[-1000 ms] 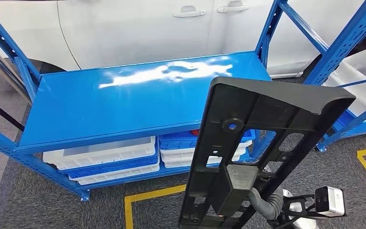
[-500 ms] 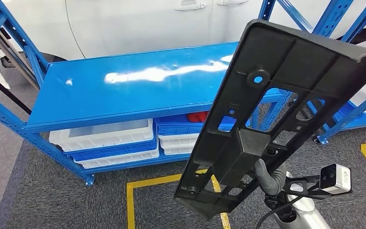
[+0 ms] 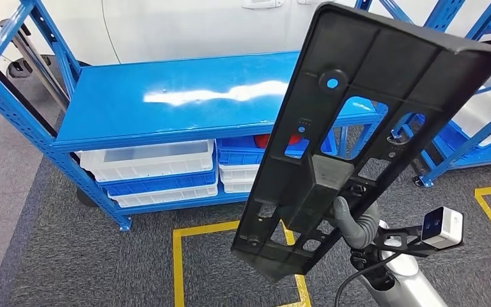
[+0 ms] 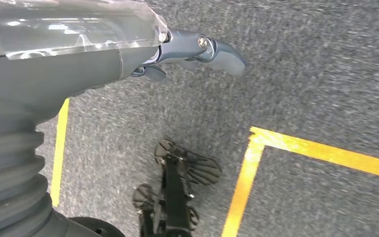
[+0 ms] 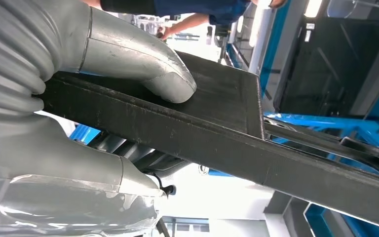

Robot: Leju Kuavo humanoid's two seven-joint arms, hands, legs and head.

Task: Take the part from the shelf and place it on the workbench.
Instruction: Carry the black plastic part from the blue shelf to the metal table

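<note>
A long black plastic part (image 3: 358, 121) with several cut-outs stands tilted in front of me, its top leaning right. My right hand (image 3: 353, 222) grips it low down, from behind, near its boxy middle block. In the right wrist view the thumb (image 5: 165, 81) presses on the part's (image 5: 237, 143) flat edge. Beyond the part stands the blue workbench (image 3: 185, 102), its top bare and shiny. My left hand (image 4: 192, 47) hangs over the grey carpet and holds nothing, its fingers loosely out.
White and blue bins (image 3: 153, 173) sit on the shelf under the bench top, one with something red (image 3: 273, 141). A white car (image 3: 185, 25) stands behind. Another blue rack (image 3: 479, 128) is to the right. Yellow tape (image 3: 185, 256) marks the floor. A person in blue (image 5: 197, 7) stands nearby.
The camera has shifted, so the bench sits further right and higher in the picture. My right hand has lifted the part and tipped its top to the right.
</note>
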